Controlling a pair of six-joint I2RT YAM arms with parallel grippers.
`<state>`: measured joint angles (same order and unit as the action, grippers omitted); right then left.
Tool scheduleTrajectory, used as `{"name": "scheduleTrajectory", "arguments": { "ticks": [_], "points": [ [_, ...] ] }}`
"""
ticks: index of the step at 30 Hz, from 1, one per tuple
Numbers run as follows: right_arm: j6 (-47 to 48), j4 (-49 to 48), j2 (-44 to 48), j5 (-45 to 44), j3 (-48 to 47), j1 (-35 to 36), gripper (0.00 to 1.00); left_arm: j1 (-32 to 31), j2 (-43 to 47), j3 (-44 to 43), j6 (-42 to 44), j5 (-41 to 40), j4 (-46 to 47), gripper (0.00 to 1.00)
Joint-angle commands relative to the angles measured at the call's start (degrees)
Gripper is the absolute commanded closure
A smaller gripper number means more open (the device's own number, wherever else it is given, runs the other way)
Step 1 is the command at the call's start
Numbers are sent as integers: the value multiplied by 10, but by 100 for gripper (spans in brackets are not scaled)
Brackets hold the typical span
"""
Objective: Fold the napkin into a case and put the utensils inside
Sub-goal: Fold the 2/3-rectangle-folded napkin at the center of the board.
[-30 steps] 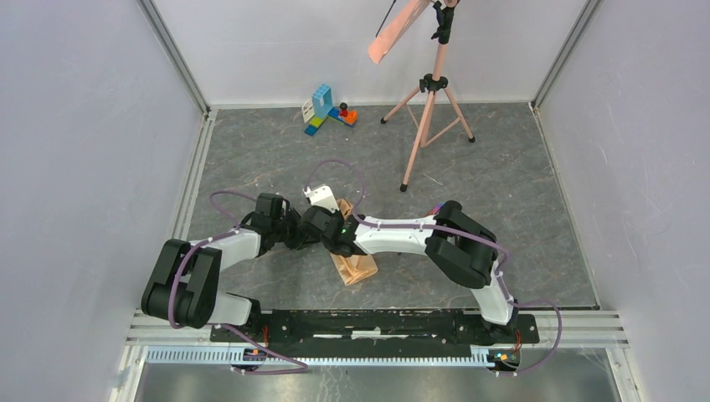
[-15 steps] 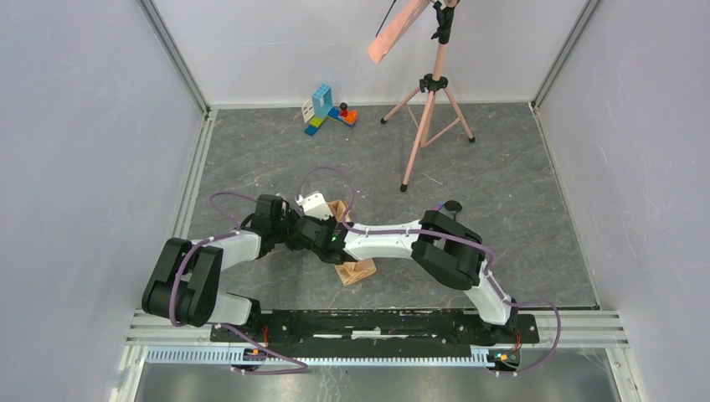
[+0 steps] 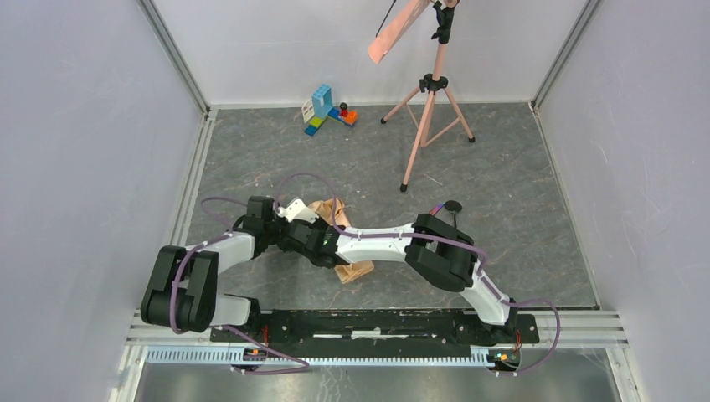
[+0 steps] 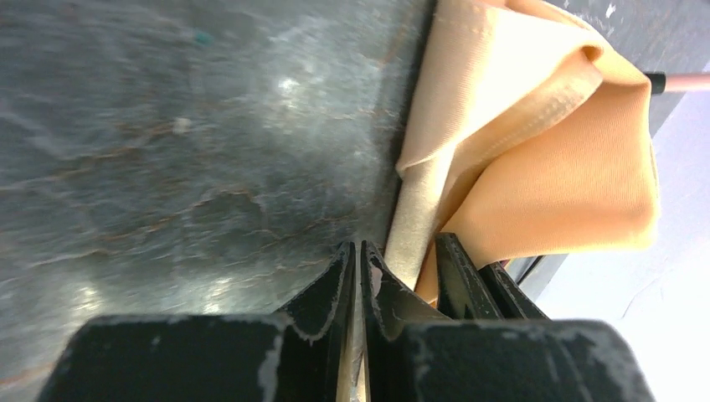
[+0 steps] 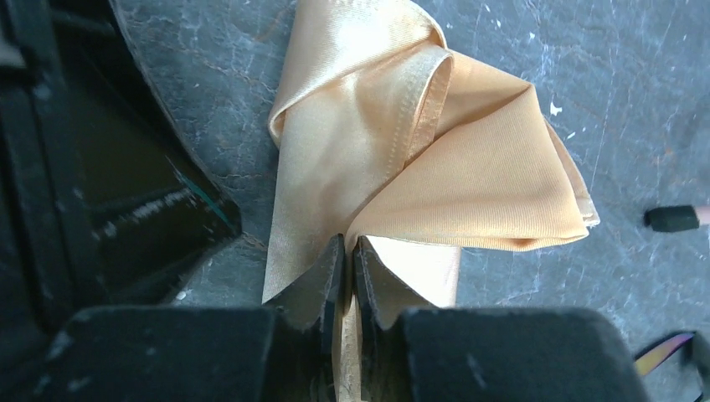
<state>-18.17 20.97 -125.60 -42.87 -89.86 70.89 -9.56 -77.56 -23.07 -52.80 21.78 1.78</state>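
Both arms have swung left since the earlier frame, dragging the napkin (image 5: 469,167) with them. Your left gripper (image 4: 356,276) pinches a thin cloth edge. Your right gripper (image 5: 350,268) pinches it too, jaws nearly together. The napkin lies bunched mid-table, not yet a case. Beyond, the utensils (image 3: 445,207) wait outside.

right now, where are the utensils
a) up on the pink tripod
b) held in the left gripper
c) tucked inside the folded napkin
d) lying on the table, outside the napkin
d: the utensils lie on the bare table, off to the right of the napkin and apart from it.
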Motion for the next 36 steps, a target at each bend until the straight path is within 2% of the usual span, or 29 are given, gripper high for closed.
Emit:
{"name": "scheduleTrajectory", "arguments": {
  "ticks": [1, 5, 9, 14, 22, 24, 27, 31, 36],
  "points": [
    [95, -68, 10, -6, 24, 8, 89, 49, 31, 5, 39, -13, -75, 88],
    [147, -132, 26, 21, 62, 7, 97, 95, 92, 4, 43, -43, -142, 84],
    [198, -145, 15, 43, 65, 9, 98, 145, 121, -36, 61, -75, -222, 70],
    [244, -130, 1, 35, 54, 15, 95, 161, 137, -73, 91, -126, -276, 65],
    [257, -96, 43, 120, 5, 14, 57, 162, 161, -63, 101, -129, -261, 56],
    [246, -92, 65, 144, -11, 13, 51, 162, 158, -60, 107, -115, -251, 54],
    [214, -91, 106, 179, -14, 4, 35, 162, 152, -55, 111, -83, -232, 52],
    [142, -112, 167, 247, 30, -30, 17, 162, 143, -51, 118, -45, -211, 49],
    [61, -201, 247, 353, 147, -99, 8, 161, 134, -44, 118, -1, -181, 46]
  ]
}}
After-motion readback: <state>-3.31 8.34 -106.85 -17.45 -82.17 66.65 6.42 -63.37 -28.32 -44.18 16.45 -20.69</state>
